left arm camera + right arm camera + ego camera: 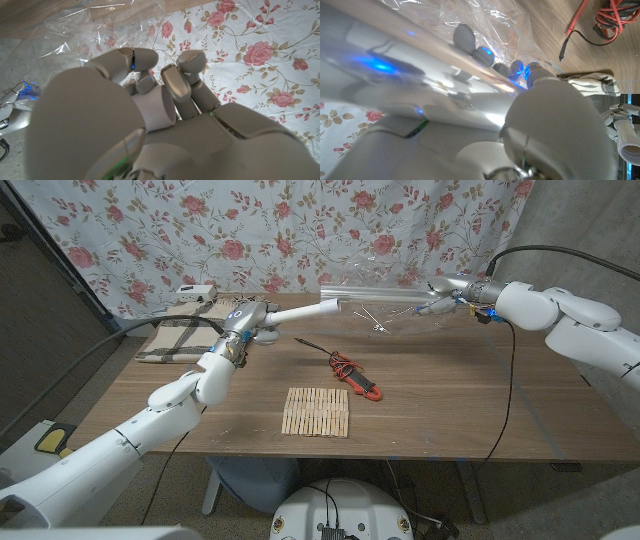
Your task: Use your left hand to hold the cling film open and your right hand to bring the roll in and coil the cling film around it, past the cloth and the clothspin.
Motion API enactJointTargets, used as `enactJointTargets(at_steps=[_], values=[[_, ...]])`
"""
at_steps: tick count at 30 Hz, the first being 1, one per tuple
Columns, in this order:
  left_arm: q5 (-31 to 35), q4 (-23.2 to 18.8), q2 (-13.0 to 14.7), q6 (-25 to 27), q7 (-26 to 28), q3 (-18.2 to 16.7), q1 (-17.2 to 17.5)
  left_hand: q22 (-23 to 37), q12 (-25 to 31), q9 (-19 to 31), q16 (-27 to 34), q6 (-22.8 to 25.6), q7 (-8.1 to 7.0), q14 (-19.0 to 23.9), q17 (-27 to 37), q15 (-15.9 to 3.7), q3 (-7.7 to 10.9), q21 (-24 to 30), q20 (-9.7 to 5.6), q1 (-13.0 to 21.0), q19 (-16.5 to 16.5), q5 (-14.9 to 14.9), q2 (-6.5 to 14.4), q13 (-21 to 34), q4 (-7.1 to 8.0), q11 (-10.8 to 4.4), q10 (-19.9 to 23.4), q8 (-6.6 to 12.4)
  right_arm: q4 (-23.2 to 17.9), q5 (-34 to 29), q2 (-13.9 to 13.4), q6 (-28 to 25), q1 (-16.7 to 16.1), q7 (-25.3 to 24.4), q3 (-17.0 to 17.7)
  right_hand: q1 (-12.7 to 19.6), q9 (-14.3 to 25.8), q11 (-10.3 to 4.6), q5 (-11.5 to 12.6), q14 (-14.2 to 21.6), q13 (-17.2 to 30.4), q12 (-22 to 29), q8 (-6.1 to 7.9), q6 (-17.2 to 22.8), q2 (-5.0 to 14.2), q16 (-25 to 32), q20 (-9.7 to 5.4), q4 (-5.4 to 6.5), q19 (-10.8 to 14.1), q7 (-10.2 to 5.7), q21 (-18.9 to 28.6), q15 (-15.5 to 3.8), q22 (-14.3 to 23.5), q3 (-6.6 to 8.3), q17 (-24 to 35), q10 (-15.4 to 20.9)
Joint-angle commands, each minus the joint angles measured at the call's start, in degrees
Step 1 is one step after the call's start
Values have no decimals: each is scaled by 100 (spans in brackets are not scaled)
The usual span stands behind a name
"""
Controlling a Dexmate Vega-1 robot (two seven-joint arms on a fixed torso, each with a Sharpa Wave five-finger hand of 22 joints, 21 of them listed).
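Note:
My left hand (248, 321) grips a white roll (305, 312) that points right, toward the cling film. The left wrist view shows the fingers wrapped round the roll (156, 109). The clear cling film (385, 295) hangs loose above the table's far side, from a shiny roll that my right hand (450, 288) grips by its right end. In the right wrist view the right hand's fingertips (465, 37) press into the crinkled film (490, 22). A plaid cloth (175, 335) lies at the far left. Wooden clothespins (316, 412) lie in a row at the near middle.
A red and black clamp meter (358, 378) with its leads lies mid-table, between the clothespins and the film. A small white box (194, 290) sits at the cloth's far edge. A floral curtain (300, 230) hangs behind the wooden table (470, 410).

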Motion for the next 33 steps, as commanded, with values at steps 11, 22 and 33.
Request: enactJointTargets(at_steps=[11, 22, 33], values=[[696, 428, -103, -670, -430, 658, -642, -14, 1188, 533, 22, -27, 1, -16, 18, -12, -120, -17, -4, 51, 27, 24, 16, 868, 15, 0, 71, 1057, -312, -175, -2, -243, -12, -113, 109, -1140, 1, -52, -1, 128, 687, 2046, 54, 13, 1045, 3081, -6, -9, -3, 9, 74, -92, 1, 90, 688, 115], [658, 598, -379, -685, -474, 756, -769, -24, 1187, 533, 9, -29, 8, 6, 6, -11, -150, -32, -7, 94, 21, 35, 33, 867, 28, 2, 72, 1058, -666, -86, -64, -306, -267, -263, 306, -1241, -40, -52, -3, 140, 686, 2045, 96, 2, 1030, 3080, -5, -40, -8, 23, 116, -93, -38, 218, 686, 120], [650, 668, -659, -284, -839, 956, -943, 12, 1186, 534, -14, -50, 28, 17, -4, -8, -183, -4, -7, 162, 31, 34, 51, 868, 39, 2, 83, 1057, -903, -30, -128, -295, -416, -265, 414, -1299, -48, -52, -4, 150, 686, 2045, 134, 6, 1021, 3081, -5, -61, 0, 17, 156, -93, -42, 291, 687, 124]])
